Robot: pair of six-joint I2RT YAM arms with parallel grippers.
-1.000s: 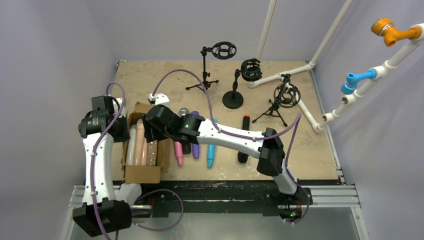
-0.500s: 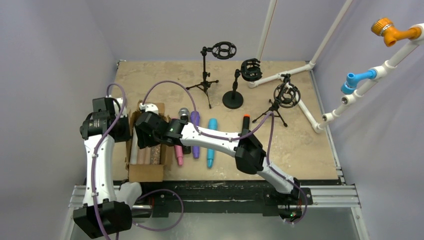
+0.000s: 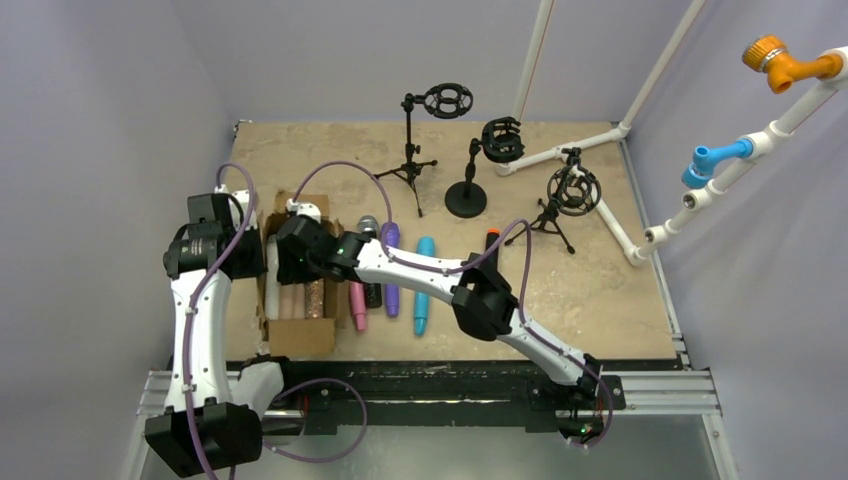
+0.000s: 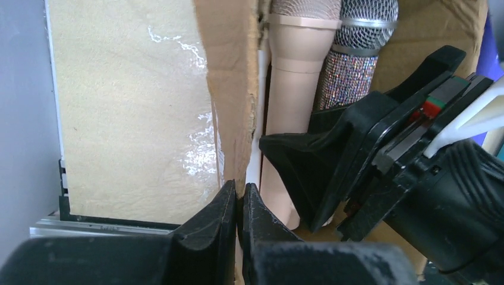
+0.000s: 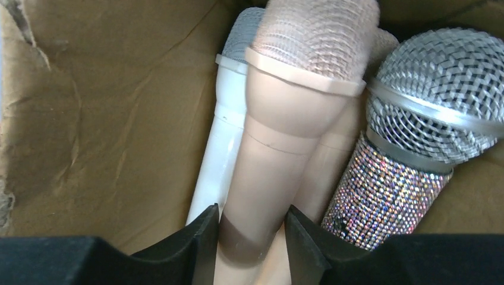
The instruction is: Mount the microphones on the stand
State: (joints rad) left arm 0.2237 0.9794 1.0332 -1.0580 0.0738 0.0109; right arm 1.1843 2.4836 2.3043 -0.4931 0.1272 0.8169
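A cardboard box (image 3: 300, 338) at the table's left holds a white microphone (image 5: 221, 139), a peach microphone (image 5: 285, 136) and a silver glitter microphone (image 5: 386, 196). My right gripper (image 5: 252, 222) reaches into the box, a finger pressed against each side of the peach microphone's handle. My left gripper (image 4: 239, 189) is shut on the box's left wall (image 4: 232, 89). Pink (image 3: 357, 305), purple (image 3: 391, 270), teal (image 3: 423, 285) and black (image 3: 490, 242) microphones lie on the table right of the box. Three black stands (image 3: 440, 102) (image 3: 500, 140) (image 3: 573, 190) with empty shock mounts stand at the back.
White pipe framing (image 3: 560, 150) runs along the back right corner, behind the stands. The right arm (image 3: 480, 300) stretches low across the row of loose microphones. Purple cables (image 3: 340, 170) loop over the table's left half.
The right gripper has sunk deeper into the box and its jaws have narrowed round the peach microphone. The right elbow has swung left and down. The left gripper keeps its hold on the box wall.
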